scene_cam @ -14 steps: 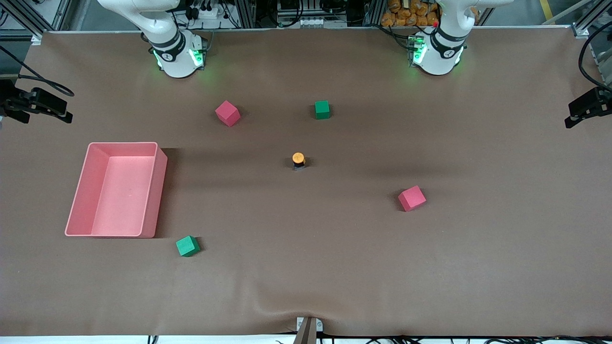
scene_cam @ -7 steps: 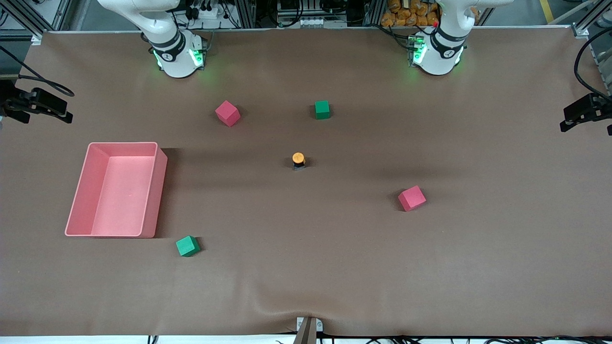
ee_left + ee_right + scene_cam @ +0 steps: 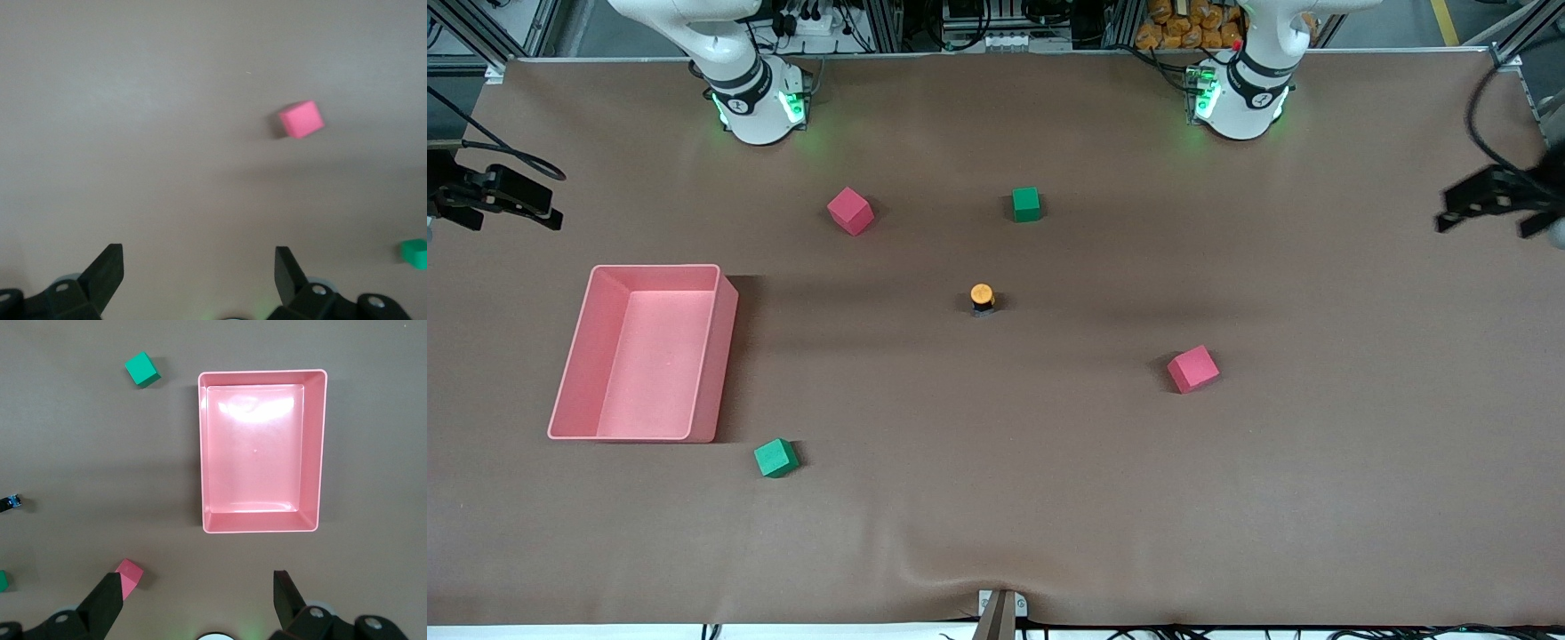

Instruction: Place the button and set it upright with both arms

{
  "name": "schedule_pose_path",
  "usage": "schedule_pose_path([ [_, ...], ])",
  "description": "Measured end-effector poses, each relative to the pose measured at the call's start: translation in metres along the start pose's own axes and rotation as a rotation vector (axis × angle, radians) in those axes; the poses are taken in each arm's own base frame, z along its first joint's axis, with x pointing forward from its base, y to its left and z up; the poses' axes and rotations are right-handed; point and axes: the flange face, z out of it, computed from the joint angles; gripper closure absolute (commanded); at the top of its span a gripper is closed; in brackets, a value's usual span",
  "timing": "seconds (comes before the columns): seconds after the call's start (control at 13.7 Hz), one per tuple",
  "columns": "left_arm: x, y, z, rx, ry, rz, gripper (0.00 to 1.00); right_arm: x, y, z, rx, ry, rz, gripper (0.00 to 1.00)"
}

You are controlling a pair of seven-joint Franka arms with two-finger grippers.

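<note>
The button (image 3: 982,298) stands on the brown table mat near the middle, with its orange cap up and its black body below. Nothing touches it. My left gripper (image 3: 1474,201) hangs open and empty in the air over the left arm's end of the table, well away from the button. In the left wrist view its fingers (image 3: 107,263) are spread wide over bare mat. My right gripper (image 3: 516,200) waits open and empty over the right arm's end of the table; its fingers (image 3: 110,593) are spread wide too.
A pink bin (image 3: 710,356) lies toward the right arm's end, also in the right wrist view (image 3: 313,453). Red cubes (image 3: 849,211) (image 3: 1192,369) and green cubes (image 3: 1026,204) (image 3: 775,458) are scattered around the button. The left wrist view shows a red cube (image 3: 301,119).
My left gripper has moved in from the table's end toward the middle. The right gripper, the button and the cubes have not moved.
</note>
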Motion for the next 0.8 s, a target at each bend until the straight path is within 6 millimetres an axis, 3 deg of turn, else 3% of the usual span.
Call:
schedule_pose_path([
  [0.15,-0.006,0.038,-0.007,0.004,0.004,-0.008,0.0,0.0,0.0,0.0,0.0,0.0,0.0,0.0],
  [0.22,-0.007,0.041,-0.008,0.004,0.005,-0.004,0.0,0.0,0.0,0.0,0.0,0.0,0.0,0.0],
  [0.51,-0.005,0.014,-0.006,0.002,0.002,-0.053,0.0,0.0,-0.002,0.0,0.0,-0.003,-0.004,0.0],
  [0.8,-0.002,0.013,-0.005,0.002,0.007,-0.085,0.0,0.0,-0.003,0.0,0.0,-0.003,-0.006,0.0],
])
